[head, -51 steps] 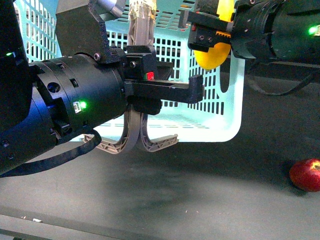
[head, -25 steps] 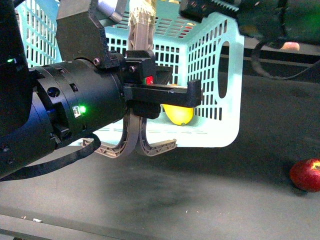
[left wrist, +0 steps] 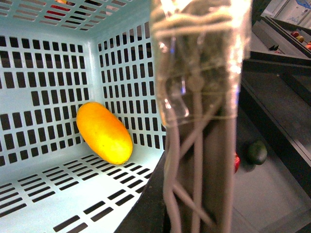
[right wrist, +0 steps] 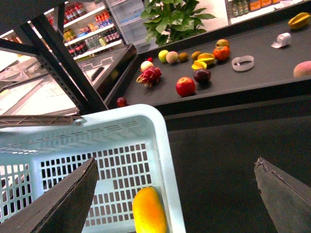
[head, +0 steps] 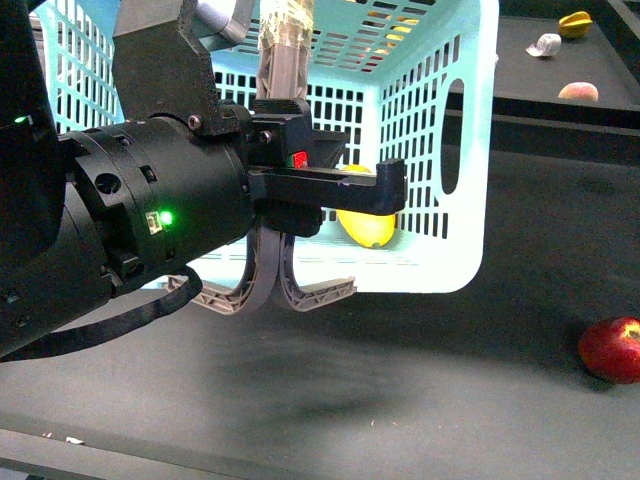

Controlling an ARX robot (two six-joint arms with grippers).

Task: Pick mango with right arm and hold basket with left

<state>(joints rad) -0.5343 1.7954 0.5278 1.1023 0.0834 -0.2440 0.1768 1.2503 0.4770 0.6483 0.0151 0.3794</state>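
Gripper on right wide apart, empty

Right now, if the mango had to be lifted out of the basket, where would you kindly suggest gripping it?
Across the narrow middle of the mango, coming straight down through the open top of the basket. It lies low inside, close against a slotted wall, so the walls block any sideways approach, and its smooth, tapering ends would likely slip between the fingers.

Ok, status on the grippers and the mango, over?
Left gripper shut on taped basket handle. Right gripper open, empty, above basket. Mango lying inside basket. Nothing seen blocking.
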